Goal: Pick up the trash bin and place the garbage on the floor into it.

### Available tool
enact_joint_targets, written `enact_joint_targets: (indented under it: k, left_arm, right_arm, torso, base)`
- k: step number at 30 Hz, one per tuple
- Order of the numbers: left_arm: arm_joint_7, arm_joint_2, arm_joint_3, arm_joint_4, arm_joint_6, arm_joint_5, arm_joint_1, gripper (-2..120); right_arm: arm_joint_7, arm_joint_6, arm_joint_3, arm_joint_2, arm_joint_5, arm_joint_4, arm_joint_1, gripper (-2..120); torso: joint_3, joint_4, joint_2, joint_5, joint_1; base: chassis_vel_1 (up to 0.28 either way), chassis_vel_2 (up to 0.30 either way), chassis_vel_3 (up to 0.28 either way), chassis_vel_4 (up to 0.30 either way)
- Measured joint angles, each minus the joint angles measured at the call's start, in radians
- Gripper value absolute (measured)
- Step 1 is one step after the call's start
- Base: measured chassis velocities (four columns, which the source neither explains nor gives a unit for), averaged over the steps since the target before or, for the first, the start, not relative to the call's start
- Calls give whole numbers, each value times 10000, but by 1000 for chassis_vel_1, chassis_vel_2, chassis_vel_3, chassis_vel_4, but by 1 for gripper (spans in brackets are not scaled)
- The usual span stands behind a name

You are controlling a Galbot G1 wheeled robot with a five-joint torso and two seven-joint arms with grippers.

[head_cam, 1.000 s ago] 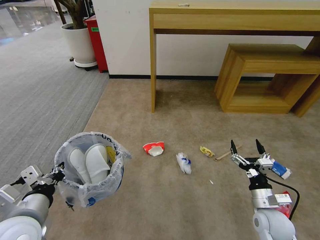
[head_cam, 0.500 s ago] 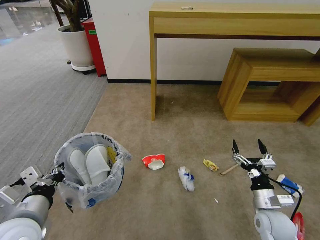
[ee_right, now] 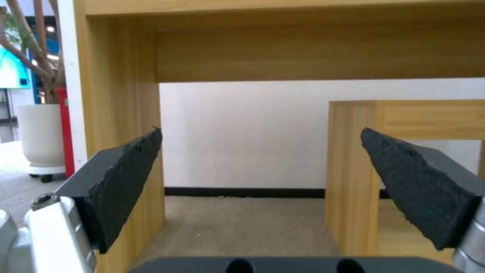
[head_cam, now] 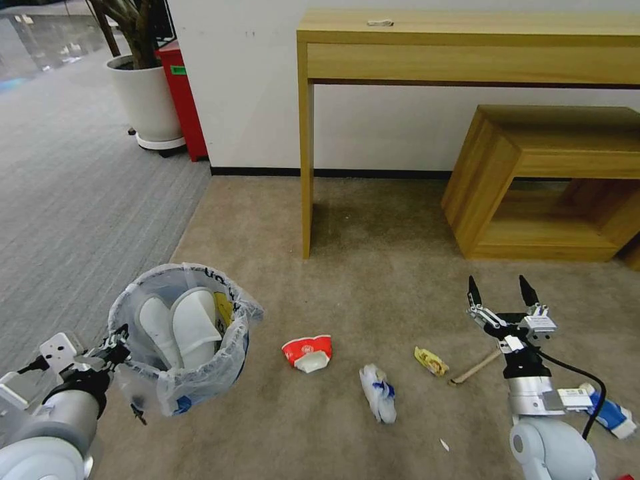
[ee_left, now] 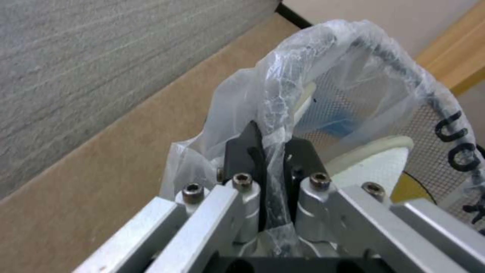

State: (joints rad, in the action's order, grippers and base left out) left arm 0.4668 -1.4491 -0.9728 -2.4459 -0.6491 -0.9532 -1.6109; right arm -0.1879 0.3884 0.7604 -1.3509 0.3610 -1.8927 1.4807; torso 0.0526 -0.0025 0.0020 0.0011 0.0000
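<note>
From the head view, the trash bin [head_cam: 179, 337] hangs clear of the floor [head_cam: 373, 267], off to the left of the desk [head_cam: 467, 40] leg and nearer the robot. The left hand [head_cam: 120, 345] grips it at the rim. Two white slippers [head_cam: 180, 323] stand inside it. Out from the desk leg towards the robot lie the red-white paper bowl [head_cam: 308, 351], a crumpled wrapper [head_cam: 379, 392], a yellow scrap [head_cam: 431, 361] and the wooden stick [head_cam: 475, 368] — all on the beige carpet. The right hand [head_cam: 503, 298] hovers above the stick with its fingers spread apart and nothing between them; a blue-white carton [head_cam: 610, 415] lies beside that arm.

In the left wrist view, the left hand [ee_left: 270, 151] is clamped on the bin's rim through the crinkled plastic bag [ee_left: 323, 76] — the hold seems to be on a thin edge, so the bin could tilt or slip if swung, and the slippers might spill.

The right wrist view shows the right hand's pads [ee_right: 121, 189] wide apart, aimed at the wall under the desk [ee_right: 283, 41] rather than at the litter; reaching down from this pose risks missing the thin stick.
</note>
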Motion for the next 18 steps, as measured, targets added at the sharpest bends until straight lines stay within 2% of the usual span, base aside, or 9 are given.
enact_joint_targets:
  k: [11, 18]
  left_arm:
    - [0, -34, 114, 89, 1, 71, 68, 3]
    - [-3, -49, 128, 64, 3, 153, 47, 3]
  right_arm:
    - [16, 18, -153, 23, -5, 139, -105, 100]
    - [206, -357, -496, 117, -432, 134, -48, 100]
  torso:
    - [3, -1, 0, -3, 1]
    - [-1, 1, 0, -3, 0]
  base:
    - [-151, 159, 143, -145]
    - [-25, 39, 30, -22]
